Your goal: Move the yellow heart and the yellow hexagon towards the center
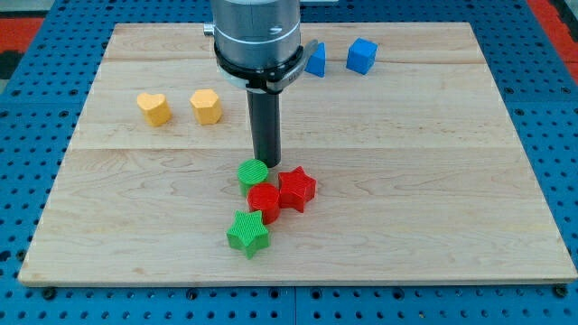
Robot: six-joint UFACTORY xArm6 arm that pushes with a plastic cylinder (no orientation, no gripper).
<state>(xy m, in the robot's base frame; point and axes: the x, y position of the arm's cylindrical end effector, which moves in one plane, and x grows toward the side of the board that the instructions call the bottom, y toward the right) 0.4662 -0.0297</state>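
The yellow heart lies at the view's upper left of the wooden board. The yellow hexagon sits just to its right, a small gap between them. My tip is the lower end of the dark rod near the board's middle. It stands well to the right of and below both yellow blocks, right at the top edge of a green round block.
A red block and a red star lie just below my tip, with a green star below them. A blue block, partly behind the arm, and a blue cube sit at the view's top.
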